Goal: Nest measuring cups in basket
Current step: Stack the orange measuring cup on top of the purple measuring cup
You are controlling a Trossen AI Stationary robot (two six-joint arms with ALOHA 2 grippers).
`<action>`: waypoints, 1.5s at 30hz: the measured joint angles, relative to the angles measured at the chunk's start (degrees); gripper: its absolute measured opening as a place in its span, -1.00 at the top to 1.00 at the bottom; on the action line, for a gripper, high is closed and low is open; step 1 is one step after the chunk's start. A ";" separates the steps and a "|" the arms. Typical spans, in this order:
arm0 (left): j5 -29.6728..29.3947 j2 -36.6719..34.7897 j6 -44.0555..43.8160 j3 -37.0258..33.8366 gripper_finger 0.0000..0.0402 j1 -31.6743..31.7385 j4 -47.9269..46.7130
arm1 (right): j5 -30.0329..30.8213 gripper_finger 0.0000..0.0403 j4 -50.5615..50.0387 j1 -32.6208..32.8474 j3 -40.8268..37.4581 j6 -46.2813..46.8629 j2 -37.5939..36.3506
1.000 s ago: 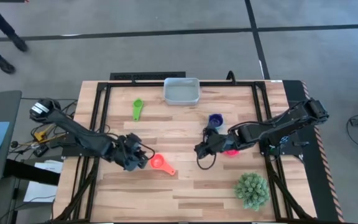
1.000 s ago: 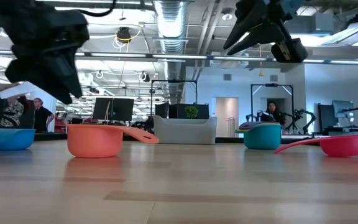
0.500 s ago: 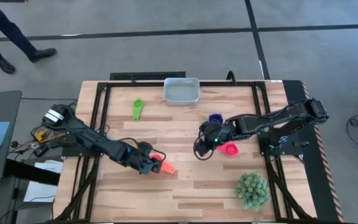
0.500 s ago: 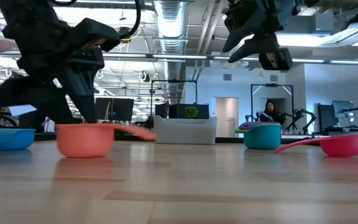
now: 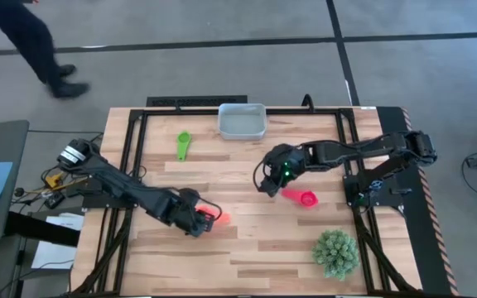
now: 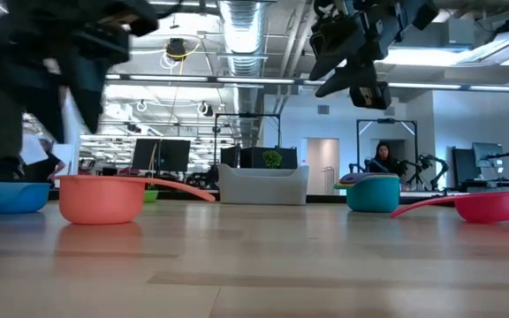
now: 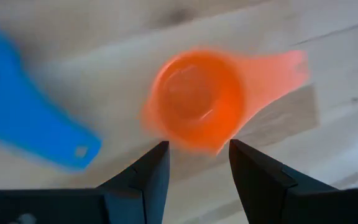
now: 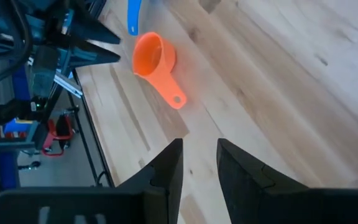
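The orange-red measuring cup [image 7: 194, 99] sat upright on the wooden table [image 5: 247, 248], toward its front-left part, with its flat handle [image 7: 277, 67] lying along the boards. The left hand [image 7: 194, 171] hung just over it, its two dark fingers [image 7: 149, 174] spread apart with a clear gap between them and nothing held; in the left wrist view the cup's bowl showed just beyond the fingertips. A blue measuring cup [image 7: 23, 118] lay close beside the orange-red one, its handle pointing toward it, and in the low view its bowl [image 6: 9, 196] rested on the table at the far left. In the high view the left hand [image 5: 197, 222] covered part of the orange-red cup, of which the handle and part of the bowl showed. The pink measuring cup [image 5: 303, 198] lay right of centre, well apart from the orange-red one. The green measuring cup [image 5: 182, 146] lay toward the back left, near the basket [image 5: 242, 122], which stood at the middle of the table's back edge. The right hand [image 5: 265, 180] hovered above the table's centre, raised clear of the surface, its fingers [image 8: 166, 171] a little apart and holding nothing. In the low view a teal measuring cup [image 6: 373, 193] with a purple one on it stood on the table. A spiky green plant [image 5: 335, 252] stood at the front right corner.
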 joint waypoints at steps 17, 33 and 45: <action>-1.61 7.75 -27.59 -0.12 0.24 -3.38 0.14 | -6.12 0.39 -0.30 -5.58 0.01 -6.82 0.00; -0.19 8.39 -8.84 -0.14 0.95 3.81 -1.25 | -7.57 0.52 -5.13 -5.78 0.00 -9.75 -0.86; 0.16 8.09 31.30 4.89 0.99 15.29 2.39 | -4.62 0.54 -13.32 -7.12 0.00 -10.85 -13.60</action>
